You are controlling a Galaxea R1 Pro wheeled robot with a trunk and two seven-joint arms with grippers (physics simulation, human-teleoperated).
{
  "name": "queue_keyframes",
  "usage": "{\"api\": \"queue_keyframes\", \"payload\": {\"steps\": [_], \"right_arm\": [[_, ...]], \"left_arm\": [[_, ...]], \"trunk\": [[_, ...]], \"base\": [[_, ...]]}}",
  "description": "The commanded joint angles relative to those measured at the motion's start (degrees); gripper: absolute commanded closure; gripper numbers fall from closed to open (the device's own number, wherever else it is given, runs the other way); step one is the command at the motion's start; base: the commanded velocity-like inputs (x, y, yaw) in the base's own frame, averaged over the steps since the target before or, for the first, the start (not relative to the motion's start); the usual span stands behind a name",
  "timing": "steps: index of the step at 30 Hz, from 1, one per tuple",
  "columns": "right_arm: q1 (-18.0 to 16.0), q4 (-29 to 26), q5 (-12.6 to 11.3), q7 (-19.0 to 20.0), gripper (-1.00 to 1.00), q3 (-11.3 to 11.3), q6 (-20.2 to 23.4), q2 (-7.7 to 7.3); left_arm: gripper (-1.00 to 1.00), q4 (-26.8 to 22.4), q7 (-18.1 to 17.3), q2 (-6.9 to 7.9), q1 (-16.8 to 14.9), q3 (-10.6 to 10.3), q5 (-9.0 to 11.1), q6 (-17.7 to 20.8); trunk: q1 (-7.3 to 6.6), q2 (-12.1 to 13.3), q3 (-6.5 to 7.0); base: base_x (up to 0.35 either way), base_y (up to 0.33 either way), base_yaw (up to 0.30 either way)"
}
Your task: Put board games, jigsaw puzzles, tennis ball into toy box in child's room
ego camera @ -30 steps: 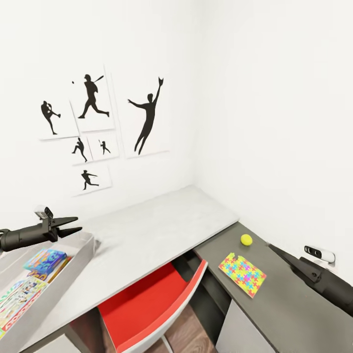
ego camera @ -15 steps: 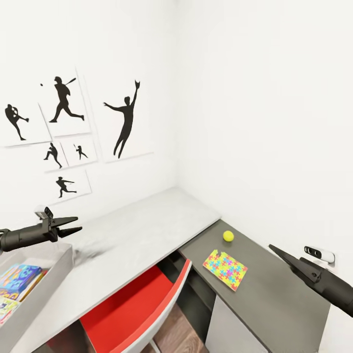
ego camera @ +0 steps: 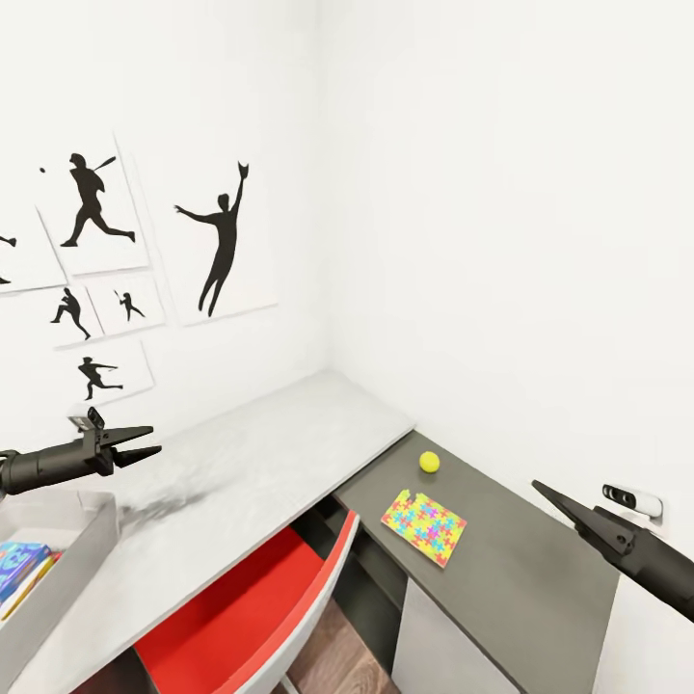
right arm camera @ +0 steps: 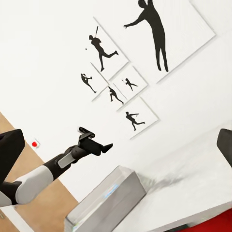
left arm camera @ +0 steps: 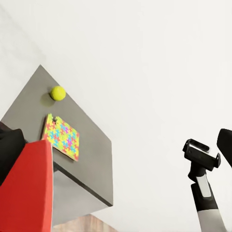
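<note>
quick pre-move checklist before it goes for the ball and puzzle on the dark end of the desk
1. Tennis ball in sight on the table's dark end: ok.
2. Jigsaw puzzle lies flat beside the ball, apart from it: ok.
3. Right gripper empty, jaws look open: ok for grasping.
4. Left gripper open and empty: ok.
5. Toy box within view at the left edge: ok.
6. Second jigsaw puzzle's place: cannot tell.

I saw the L-shaped table [ego camera: 260, 453] carrying the toy box [ego camera: 72, 540] at its pale end, a jigsaw puzzle [ego camera: 423, 526] and tennis ball [ego camera: 429, 462] on its dark section.
</note>
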Motion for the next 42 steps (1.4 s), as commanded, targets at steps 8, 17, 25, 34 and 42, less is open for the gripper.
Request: {"api": "queue_keyframes", "payload": {"steps": [8,17,25,34,42], "right_arm": [[-0.07,0.02,-0.16,0.06,-1.0,-0.69,0.7,-0.01],[-0.13,0.1,-0.16,0.05,-1.0,-1.0,0.83,-0.01],[-0.14,0.6,-0.16,0.05,-1.0,-1.05,0.85,-0.01],[-0.14,0.8,-0.12,0.05,-1.0,-1.1,0.86,-0.01],[-0.18,1.09,-0.08,0.0,-1.0,-1.13,0.89,-0.01]], "left_arm": [[-1.0,0.02,-0.22,0.0,-0.04,-0.03,-0.01,0.57],[-1.0,0.03,-0.22,0.02,-0.04,-0.03,-0.02,0.54],[-1.0,0.03,-0.22,0.0,-0.04,-0.03,-0.08,0.54],[-1.0,0.01,-0.22,-0.01,-0.04,-0.03,-0.09,0.54],[-1.0,0.04,-0.22,-0.06,-0.04,-0.03,-0.09,0.54]], "trunk": [[0.04,-0.13,-0.11],[0.04,-0.13,-0.11],[0.04,-0.13,-0.11],[0.04,-0.13,-0.11],[0.04,-0.13,-0.11]], "base": [[0.0,0.0,-0.18],[-0.015,0.0,-0.252],[-0.094,0.0,-0.263],[-0.015,0.0,-0.266],[-0.001,0.0,-0.266]]}}
